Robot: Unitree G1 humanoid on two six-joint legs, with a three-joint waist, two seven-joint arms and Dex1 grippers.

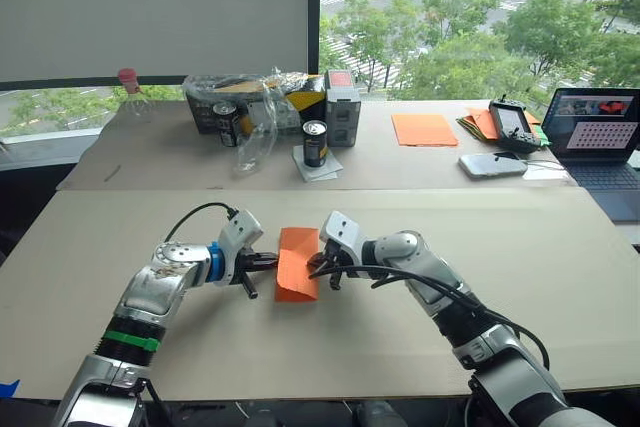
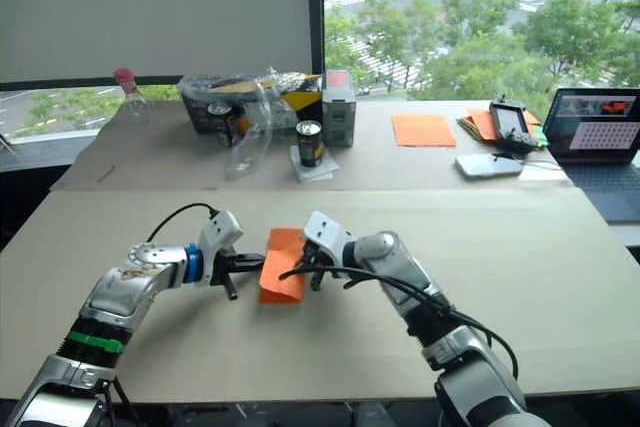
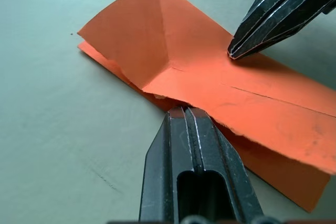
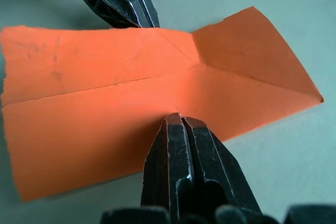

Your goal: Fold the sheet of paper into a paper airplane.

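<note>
The sheet of paper (image 1: pixel 297 264) lies on the beige table (image 1: pixel 150 217) as a folded, narrow orange strip. It has a centre crease and an angled flap at its far end (image 4: pixel 252 51). My left gripper (image 1: pixel 272 261) is shut, and its tip (image 3: pixel 185 111) touches the strip's left edge where the upper layer lifts. My right gripper (image 1: pixel 318 269) is shut too, with its tip (image 4: pixel 176 119) resting on the top layer from the right. The two tips face each other across the paper (image 3: pixel 210 82).
At the back stand two drink cans (image 1: pixel 315 143) (image 1: pixel 227 123), a grey box (image 1: pixel 342 107), a clear plastic bag (image 1: pixel 255 127) and a bottle (image 1: pixel 130 92). At the back right are a smooth orange sheet (image 1: pixel 424 129), a pile of papers (image 1: pixel 478 123), a handheld controller (image 1: pixel 512 125) and a laptop (image 1: pixel 598 142).
</note>
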